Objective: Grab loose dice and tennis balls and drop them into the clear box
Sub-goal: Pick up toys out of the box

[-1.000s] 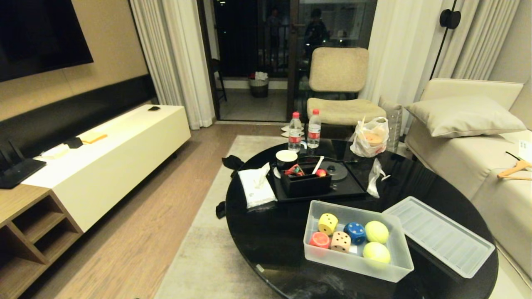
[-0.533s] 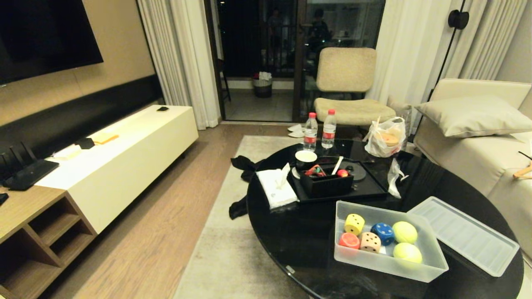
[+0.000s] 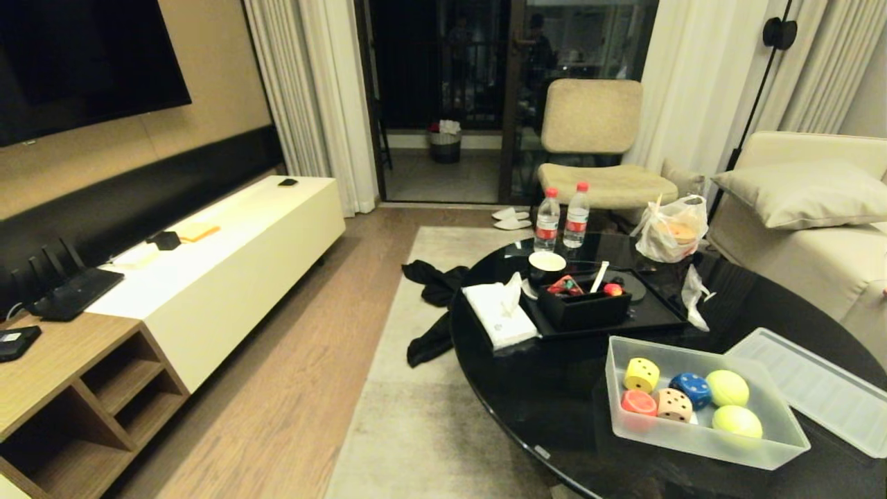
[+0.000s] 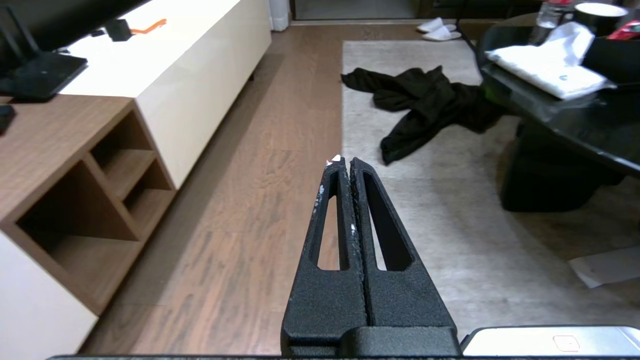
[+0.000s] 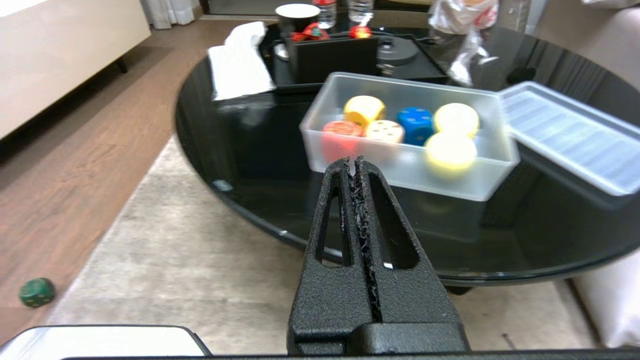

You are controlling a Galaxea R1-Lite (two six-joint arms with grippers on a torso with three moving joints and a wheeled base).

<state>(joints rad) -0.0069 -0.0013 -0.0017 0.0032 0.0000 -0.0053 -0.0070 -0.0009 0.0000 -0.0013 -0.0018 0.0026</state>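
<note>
Currently clear box (image 3: 700, 440) sits lidless on the black tabletop (image 3: 540, 409), long axis running left-right in head view; lid (image 3: 818, 388) beside it, cut off at frame edge. Inside: yellow, red, tan, blue dice plus two tennis balls (image 3: 731, 405). Only right wrist view shows green die (image 5: 36, 292) on the floor. Left pincer (image 4: 345, 162) and right pincer (image 5: 356, 162) both fully closed, empty.
</note>
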